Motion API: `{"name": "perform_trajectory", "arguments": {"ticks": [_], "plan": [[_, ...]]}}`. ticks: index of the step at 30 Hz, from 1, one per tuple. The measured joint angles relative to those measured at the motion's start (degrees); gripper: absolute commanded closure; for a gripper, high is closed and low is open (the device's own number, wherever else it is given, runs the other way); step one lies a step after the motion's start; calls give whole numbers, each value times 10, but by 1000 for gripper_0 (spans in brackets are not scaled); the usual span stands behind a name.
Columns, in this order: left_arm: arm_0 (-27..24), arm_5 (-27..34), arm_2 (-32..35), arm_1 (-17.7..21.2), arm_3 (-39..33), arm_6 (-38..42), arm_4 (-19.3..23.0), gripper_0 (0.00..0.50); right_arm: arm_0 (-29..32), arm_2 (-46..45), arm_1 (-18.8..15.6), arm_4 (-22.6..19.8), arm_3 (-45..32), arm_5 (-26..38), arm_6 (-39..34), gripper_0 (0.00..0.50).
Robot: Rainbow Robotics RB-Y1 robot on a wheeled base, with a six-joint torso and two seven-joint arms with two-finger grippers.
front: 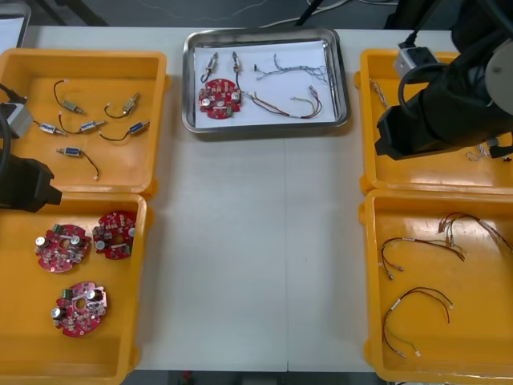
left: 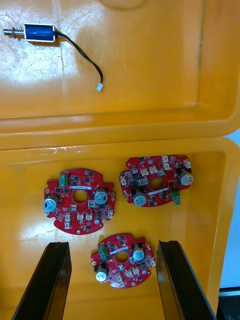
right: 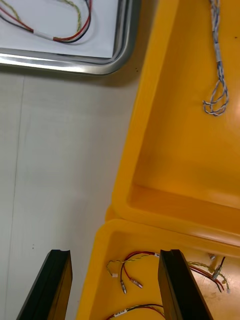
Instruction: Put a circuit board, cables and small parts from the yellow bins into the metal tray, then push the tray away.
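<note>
Currently the metal tray stands at the far middle of the counter, between the far left bin and the far right bin. It holds one circuit board, two small metal parts, a twisted blue and white cable and a red and yellow cable. Loading therefore appears complete; the push is judged to be done as well.

Governing relation: the tray's long axis runs side to side across the counter. Its long near rim faces the robot, and the push ran along the short axis.

Right pincer: fully open, holding nothing. It hangs over the line where the bare counter meets the near right bin, one finger above the counter, the other above the bin. From it the tray lies farther out and toward the robot's left. The right wrist view shows the tray's near right corner well apart from the fingertips.

Left pincer: wide open and empty, above the spare boards in the near left bin. From it the tray lies farther out and toward the robot's right.

Judgement: the right arm is the nearer. Contact close to the corner would likely turn the tray rather than slide it straight, so the pincer should shift back right, away from the tray.
</note>
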Motion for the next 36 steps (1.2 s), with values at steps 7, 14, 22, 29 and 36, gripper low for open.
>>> {"name": "perform_trajectory", "arguments": {"ticks": [7, 14, 22, 29, 36], "plan": [[0, 0, 0, 0, 0, 0, 0, 0, 72, -70, -25, 0, -53, 0, 0, 0], [0, 0, 0, 0, 0, 0, 0, 0, 153, -136, -50, 0, -108, 0, -1, 0], [0, 0, 0, 0, 0, 0, 0, 0, 219, -193, -61, 0, -132, 0, -1, 0], [0, 0, 0, 0, 0, 0, 0, 0, 254, -214, -61, 0, -132, 0, -1, 0], [0, 0, 0, 0, 0, 0, 0, 0, 281, -221, -61, 7, -132, 0, -1, 0]]}}
